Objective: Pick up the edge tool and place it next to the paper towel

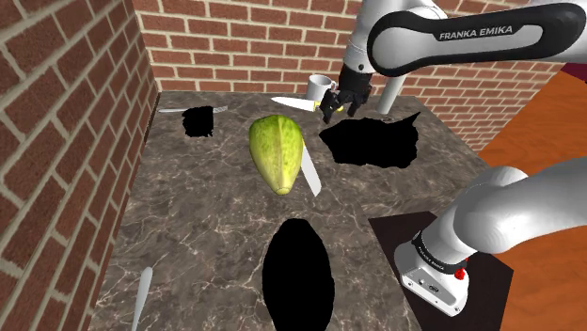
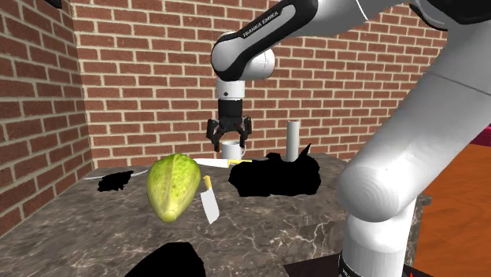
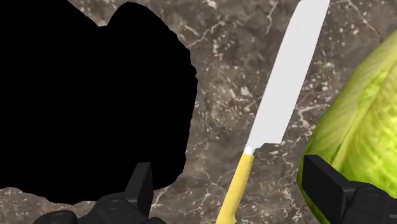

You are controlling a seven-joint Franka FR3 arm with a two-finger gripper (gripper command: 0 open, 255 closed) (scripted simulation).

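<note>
One long green lettuce (image 1: 277, 152), round-sided with ridges, lies on the dark stone table (image 1: 207, 235). Just beside it the knife (image 1: 311, 177) lies flat, with a smooth white blade and a thin yellow handle. Its long side runs along the lettuce. The blade points to the shoulder view's near edge, the handle to the back. Above the handle end hangs the gripper (image 1: 337, 103), fingers apart, holding nothing. Farther back stands a white cup (image 1: 320, 86); its inside cannot be seen. A grey roll (image 2: 293, 140) stands upright by the brick wall (image 1: 235, 38).
</note>
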